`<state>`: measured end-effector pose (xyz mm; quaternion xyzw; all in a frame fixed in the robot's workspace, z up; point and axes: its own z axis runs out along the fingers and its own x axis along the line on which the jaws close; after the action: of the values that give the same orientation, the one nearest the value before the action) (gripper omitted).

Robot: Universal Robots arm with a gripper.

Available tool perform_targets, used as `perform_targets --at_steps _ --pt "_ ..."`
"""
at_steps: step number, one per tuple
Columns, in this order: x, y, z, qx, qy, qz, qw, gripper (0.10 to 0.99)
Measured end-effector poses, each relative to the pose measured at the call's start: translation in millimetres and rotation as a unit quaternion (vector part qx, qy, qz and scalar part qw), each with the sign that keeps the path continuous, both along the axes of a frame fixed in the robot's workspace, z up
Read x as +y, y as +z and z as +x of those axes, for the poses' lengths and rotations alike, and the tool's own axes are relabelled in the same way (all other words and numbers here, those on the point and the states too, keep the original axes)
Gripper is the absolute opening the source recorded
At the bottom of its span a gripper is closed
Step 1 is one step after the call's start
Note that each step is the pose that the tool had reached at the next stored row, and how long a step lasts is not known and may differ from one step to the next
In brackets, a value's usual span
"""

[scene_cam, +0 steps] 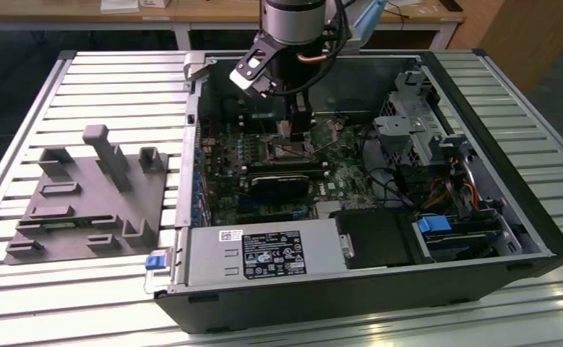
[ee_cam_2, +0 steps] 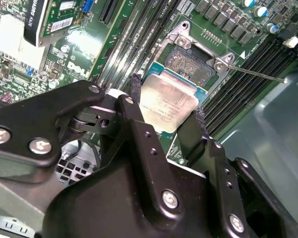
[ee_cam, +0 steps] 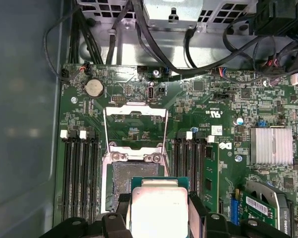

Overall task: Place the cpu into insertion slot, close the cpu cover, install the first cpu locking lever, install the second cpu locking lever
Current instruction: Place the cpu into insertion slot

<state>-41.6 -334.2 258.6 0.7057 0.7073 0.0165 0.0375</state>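
My gripper point(ee_cam_2: 166, 98) is shut on the cpu point(ee_cam_2: 164, 106), a flat square chip with a dull silver top, its black fingers point(ee_cam_2: 134, 94) pressing two opposite edges. I hold the chip slightly tilted just above the insertion slot point(ee_cam_2: 191, 62), a dark square recess with a silvery rim, which it partly overlaps. In the first wrist view the cpu point(ee_cam: 159, 210) covers one corner of the insertion slot point(ee_cam: 123, 182). The cpu cover point(ee_cam: 135, 110) is swung open, lying back on the green board beyond the slot. In the exterior view the gripper point(scene_cam: 298, 124) reaches down into the open computer case above the slot point(scene_cam: 291, 150).
Long black memory slots point(ee_cam: 79, 173) run along both sides of the socket. A thin metal lever rod point(ee_cam_2: 258, 74) sticks out beside it. A finned silver heatsink point(ee_cam: 270, 145), cables point(ee_cam: 154, 44) and the case walls point(scene_cam: 454, 87) stand close. A grey fixture point(scene_cam: 88, 195) lies on the exterior view's left.
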Motion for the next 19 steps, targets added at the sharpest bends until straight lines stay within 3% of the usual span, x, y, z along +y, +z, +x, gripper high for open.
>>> perform_targets --at_steps 9,19 --pt "1.6 -7.1 -0.1 0.0 -0.001 -0.0011 1.0 0.541" --pt "12.9 -16.6 0.0 0.0 -0.001 -0.0041 1.0 0.541"
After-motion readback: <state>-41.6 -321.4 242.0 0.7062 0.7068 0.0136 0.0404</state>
